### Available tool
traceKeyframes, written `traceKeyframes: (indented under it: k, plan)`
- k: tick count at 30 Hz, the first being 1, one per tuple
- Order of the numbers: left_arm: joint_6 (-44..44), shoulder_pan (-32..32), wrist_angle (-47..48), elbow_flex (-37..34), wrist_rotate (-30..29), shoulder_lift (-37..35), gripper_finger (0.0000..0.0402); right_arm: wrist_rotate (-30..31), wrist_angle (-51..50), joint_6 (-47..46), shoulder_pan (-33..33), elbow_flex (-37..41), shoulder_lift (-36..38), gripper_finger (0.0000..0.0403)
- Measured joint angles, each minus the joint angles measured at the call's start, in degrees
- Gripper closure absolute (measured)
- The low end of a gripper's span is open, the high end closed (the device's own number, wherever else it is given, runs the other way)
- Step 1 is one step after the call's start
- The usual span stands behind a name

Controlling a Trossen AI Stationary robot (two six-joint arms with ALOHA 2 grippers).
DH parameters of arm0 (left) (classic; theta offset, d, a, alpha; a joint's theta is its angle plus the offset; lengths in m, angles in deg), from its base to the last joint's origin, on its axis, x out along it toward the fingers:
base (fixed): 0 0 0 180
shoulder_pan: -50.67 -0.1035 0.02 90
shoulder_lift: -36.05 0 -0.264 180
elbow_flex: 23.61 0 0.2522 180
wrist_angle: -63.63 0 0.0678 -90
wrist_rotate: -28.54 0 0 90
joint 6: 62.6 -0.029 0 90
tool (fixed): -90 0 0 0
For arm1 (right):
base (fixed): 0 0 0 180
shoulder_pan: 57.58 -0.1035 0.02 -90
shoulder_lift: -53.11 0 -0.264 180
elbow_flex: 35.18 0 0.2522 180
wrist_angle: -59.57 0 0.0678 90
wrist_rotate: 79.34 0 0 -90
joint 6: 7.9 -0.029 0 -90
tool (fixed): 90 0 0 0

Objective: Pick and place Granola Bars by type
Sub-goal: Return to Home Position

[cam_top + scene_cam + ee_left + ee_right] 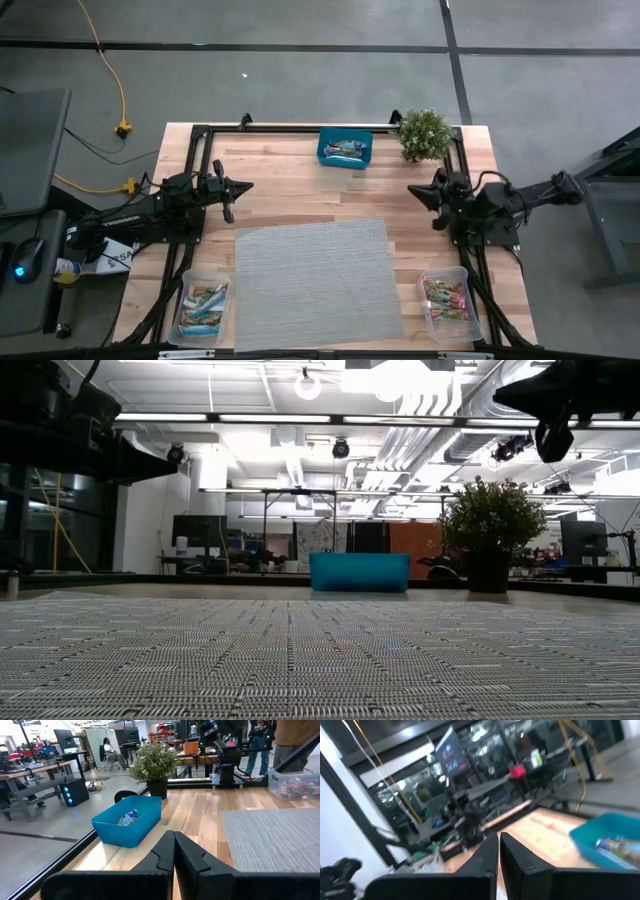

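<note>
Granola bars lie in three containers. The teal box (345,149) near the far edge holds a few (130,816). A clear tub (203,308) at the near left holds mostly light blue bars. A clear tub (447,303) at the near right holds red, green and yellow ones. My left gripper (246,186) hangs over the bare wood left of the teal box, shut and empty (174,845). My right gripper (412,190) hangs over the wood below the plant, shut and empty (498,845). The two grippers point toward each other.
A grey woven mat (315,280) covers the table's near middle, between the two tubs. A potted plant (425,133) stands at the far right, beside the teal box. A black frame (300,128) runs along the table's far and side edges. People show in the room beyond.
</note>
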Motion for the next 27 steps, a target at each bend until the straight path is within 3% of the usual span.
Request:
traceKeyframes:
  k: [8,12,18,27]
  plan:
    - [0.01,0.00,-0.01,0.02,0.00,-0.01,0.0401,1.73,-0.77,6.96,0.03,0.35,8.40,0.0403]
    - [-0.01,0.00,-0.01,0.01,0.00,-0.01,0.0401,1.64,2.25,7.26,0.05,4.41,12.27,0.0403]
    - [-0.01,0.00,-0.01,0.00,0.00,-0.01,0.0401,1.16,9.23,8.79,0.91,9.09,12.81,0.0403]
    - [-0.01,0.00,0.00,0.00,0.00,0.00,0.0401,-14.95,4.41,3.11,9.83,11.52,12.81,0.0403]
